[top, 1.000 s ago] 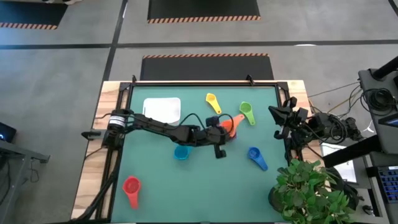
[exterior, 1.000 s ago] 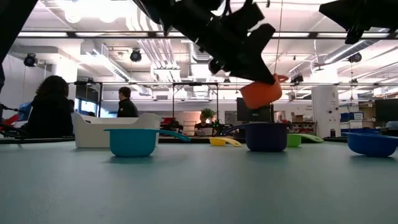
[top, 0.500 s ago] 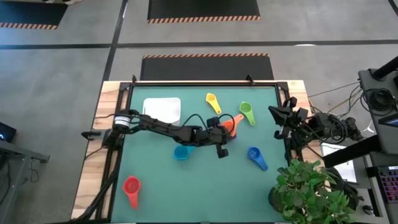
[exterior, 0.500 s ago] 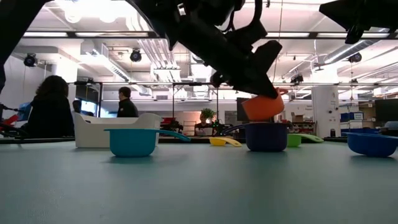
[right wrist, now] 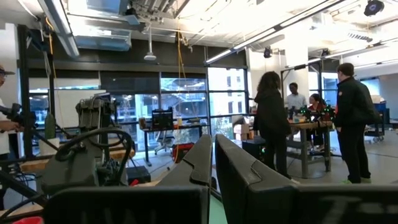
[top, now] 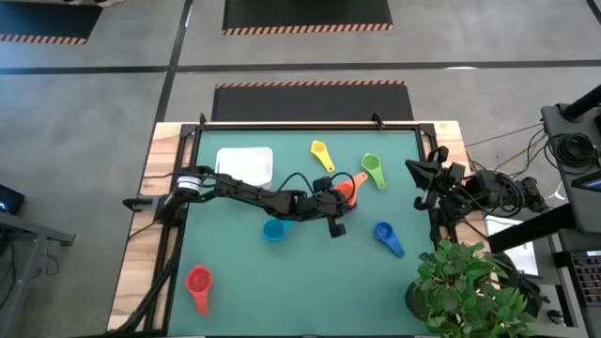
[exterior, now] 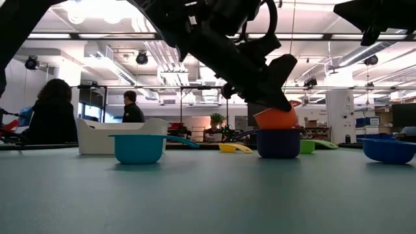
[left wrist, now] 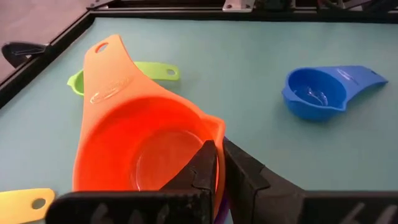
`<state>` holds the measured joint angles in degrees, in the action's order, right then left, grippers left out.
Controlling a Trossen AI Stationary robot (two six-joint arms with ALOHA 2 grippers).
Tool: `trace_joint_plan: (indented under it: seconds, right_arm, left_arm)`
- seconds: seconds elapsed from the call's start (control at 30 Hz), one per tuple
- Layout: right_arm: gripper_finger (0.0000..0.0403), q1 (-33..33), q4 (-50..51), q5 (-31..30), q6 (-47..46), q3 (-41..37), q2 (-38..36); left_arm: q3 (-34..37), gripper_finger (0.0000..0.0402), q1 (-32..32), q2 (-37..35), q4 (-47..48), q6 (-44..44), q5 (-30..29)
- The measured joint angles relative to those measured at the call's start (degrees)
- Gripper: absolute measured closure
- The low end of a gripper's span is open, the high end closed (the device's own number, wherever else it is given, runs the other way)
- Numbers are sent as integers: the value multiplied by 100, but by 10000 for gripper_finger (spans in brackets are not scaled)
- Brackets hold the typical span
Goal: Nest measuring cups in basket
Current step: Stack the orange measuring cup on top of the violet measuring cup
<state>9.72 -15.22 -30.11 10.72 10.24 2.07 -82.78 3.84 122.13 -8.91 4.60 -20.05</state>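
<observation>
The left claw (left wrist: 217, 163) pinches the orange cup's (left wrist: 146, 149) rim, seating it into the purple cup (exterior: 278, 143) beneath for nesting.

High view straight down over whole table (top: 282, 272). Low view level at tabletop, facing room. My left wrist view close on orange cup (left wrist: 149, 143), shared with both. My right wrist view faces room.

The purple cup (exterior: 278, 143) sits mostly hidden beneath the orange cup (left wrist: 146, 149)
</observation>
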Motion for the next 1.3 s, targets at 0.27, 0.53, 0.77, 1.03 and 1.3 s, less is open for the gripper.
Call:
trace_joint_plan:
  seconds: [0.27, 0.53, 0.77, 1.03, 1.3]
  right_arm:
    - [394, 0, 0, 0, -2, 2, 0]
    - [394, 0, 0, 0, -15, 2, 0]
    - [394, 0, 0, 0, -7, 2, 0]
    - [394, 0, 3, 0, -15, 4, 0]
    - [394, 0, 6, 0, -20, 11, 0]
  left_arm:
    - [0, 383, 2, 2, -10, 0, 21]
    - [0, 339, 2, 2, -12, 24, 160]
    - [0, 314, 8, -2, -12, 24, 159]
    - [0, 312, 48, -166, 44, -105, 467]
    - [0, 312, 54, -596, 293, -1069, 822]
